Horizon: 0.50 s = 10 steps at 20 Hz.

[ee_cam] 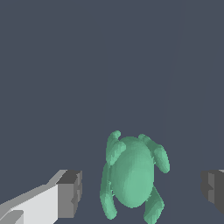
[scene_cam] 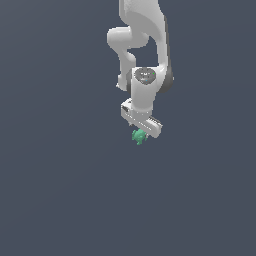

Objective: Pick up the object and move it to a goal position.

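The object (scene_cam: 139, 136) is a small bright green knobbly item with a rounded body and stubby limbs, lying on the dark grey ground. In the wrist view the object (ee_cam: 133, 177) sits between my two fingers. One grey pad (ee_cam: 69, 194) and the other pad (ee_cam: 213, 189) each stand apart from it, with a gap on both sides. My white gripper (scene_cam: 141, 132) is directly over the object, open and lowered around it; the gripper (ee_cam: 142, 192) does not touch it. The hand hides most of the fingers in the exterior view.
The white arm (scene_cam: 145, 55) reaches down from the top of the exterior view. A plain dark grey surface (scene_cam: 60, 190) fills the surroundings. No other objects or markers show.
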Available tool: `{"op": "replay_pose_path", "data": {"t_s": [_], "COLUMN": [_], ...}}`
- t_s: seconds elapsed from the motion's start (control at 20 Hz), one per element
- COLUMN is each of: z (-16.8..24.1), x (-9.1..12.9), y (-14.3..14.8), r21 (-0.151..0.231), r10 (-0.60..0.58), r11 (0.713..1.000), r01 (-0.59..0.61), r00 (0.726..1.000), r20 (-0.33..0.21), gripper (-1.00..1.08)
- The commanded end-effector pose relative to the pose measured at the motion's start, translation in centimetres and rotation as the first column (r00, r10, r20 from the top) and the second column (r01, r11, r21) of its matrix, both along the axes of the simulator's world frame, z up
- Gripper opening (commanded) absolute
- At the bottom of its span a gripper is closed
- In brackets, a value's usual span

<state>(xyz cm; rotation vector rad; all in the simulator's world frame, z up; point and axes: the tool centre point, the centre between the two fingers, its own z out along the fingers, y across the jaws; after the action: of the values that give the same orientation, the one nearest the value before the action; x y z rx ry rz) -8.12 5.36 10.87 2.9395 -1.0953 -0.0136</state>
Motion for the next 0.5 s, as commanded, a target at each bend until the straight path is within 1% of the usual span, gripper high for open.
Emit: {"op": "replay_pose_path", "data": {"t_s": [0.0, 0.45], "z": [-0.2, -0.7], "x": [-0.5, -1.6], "y": [0.4, 1.1], "r21": [0.0, 0.001], "r10": [-0.045, -0.135], "r11": [0.999, 0.991], "r01": [0.045, 0.135], "r00": [0.999, 0.991], "r20": [0.003, 0.009], "gripper": [1.0, 1.0]}}
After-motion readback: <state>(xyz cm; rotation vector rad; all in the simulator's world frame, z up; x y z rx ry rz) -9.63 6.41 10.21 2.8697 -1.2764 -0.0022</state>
